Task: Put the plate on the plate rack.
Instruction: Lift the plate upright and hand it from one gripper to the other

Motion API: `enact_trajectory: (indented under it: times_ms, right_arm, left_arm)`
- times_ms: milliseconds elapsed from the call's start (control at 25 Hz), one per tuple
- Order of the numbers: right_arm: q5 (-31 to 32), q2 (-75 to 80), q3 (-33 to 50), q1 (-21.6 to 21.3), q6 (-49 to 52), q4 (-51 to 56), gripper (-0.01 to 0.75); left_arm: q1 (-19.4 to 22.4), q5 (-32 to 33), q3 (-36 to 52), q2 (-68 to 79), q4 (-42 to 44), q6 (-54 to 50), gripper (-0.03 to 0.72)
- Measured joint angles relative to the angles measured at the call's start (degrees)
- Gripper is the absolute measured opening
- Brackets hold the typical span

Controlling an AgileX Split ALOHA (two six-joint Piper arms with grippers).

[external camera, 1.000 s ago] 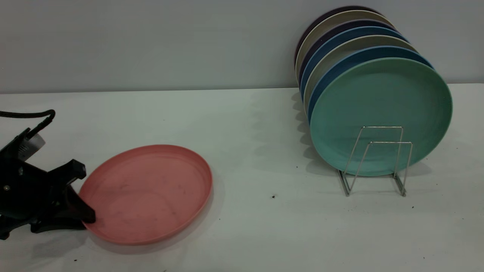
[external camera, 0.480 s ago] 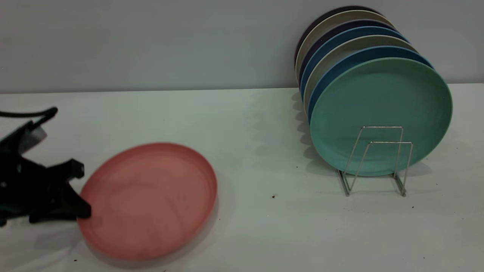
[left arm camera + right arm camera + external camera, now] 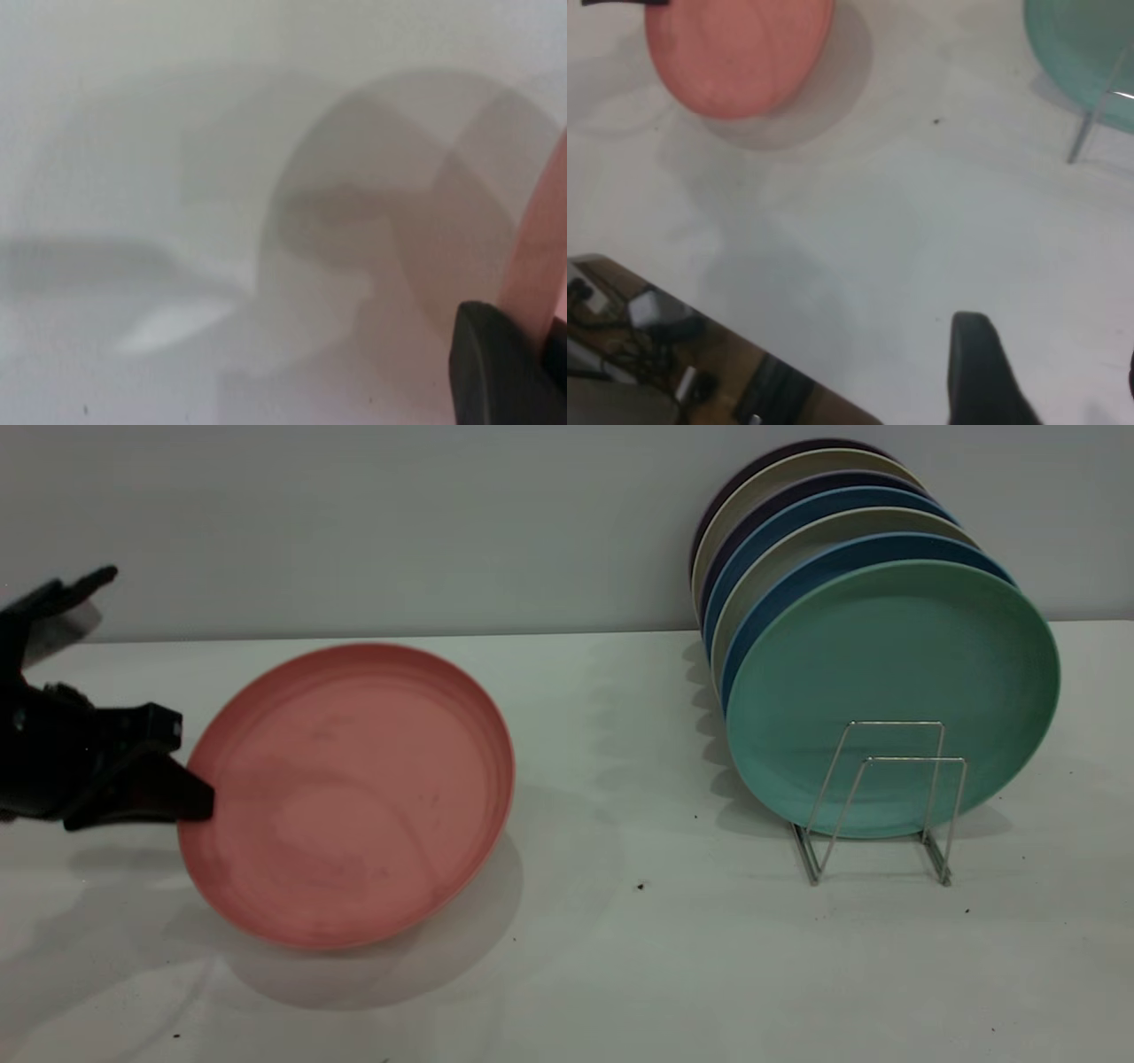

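The salmon-pink plate (image 3: pixel 350 793) is lifted off the white table and tilted, its face turned toward the camera. My left gripper (image 3: pixel 182 797) is shut on the plate's left rim. In the left wrist view the pink rim (image 3: pixel 536 266) runs between the black fingers (image 3: pixel 496 363). The silver wire plate rack (image 3: pixel 886 806) stands at the right, far from the plate, with its two front loops empty. My right gripper (image 3: pixel 1052 354) is open and empty above the table's near side. It is out of the exterior view. Its wrist view shows the plate (image 3: pixel 740 49) far off.
Several plates stand upright in the rack's rear slots, a teal-green plate (image 3: pixel 886 664) foremost, blue and beige ones behind. A grey wall runs behind the table. The table's edge (image 3: pixel 700 301) and cables below it show in the right wrist view.
The left gripper has risen with the pink plate in it. The plate went from lying nearly flat on the table to hanging tilted up above it.
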Motion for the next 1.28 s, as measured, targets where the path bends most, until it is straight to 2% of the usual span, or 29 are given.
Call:
enact_trajectory:
  times_ms: [320, 600, 1080, 1280]
  right_arm:
    - [0.7, 1.9, 0.0, 0.0, -5.1, 8.6, 0.417]
    - [1.3, 12.7, 0.0, 0.0, -17.7, 21.7, 0.417]
    - [1.4, 34.8, -0.1, 0.0, -42.7, 42.9, 0.418]
    - [1.6, 42.4, -0.2, 0.0, -50.4, 49.0, 0.418]
  left_arm:
    - [0.0, 5.5, 0.0, -2.6, 0.1, 3.7, 0.012]
    - [-1.0, 7.9, 0.0, -2.6, 0.2, 3.7, 0.012]
    - [-10.3, 7.9, 0.0, -2.6, 0.3, 0.7, 0.012]
    - [-14.1, 5.2, -0.2, -2.6, 0.3, 0.0, 0.012]
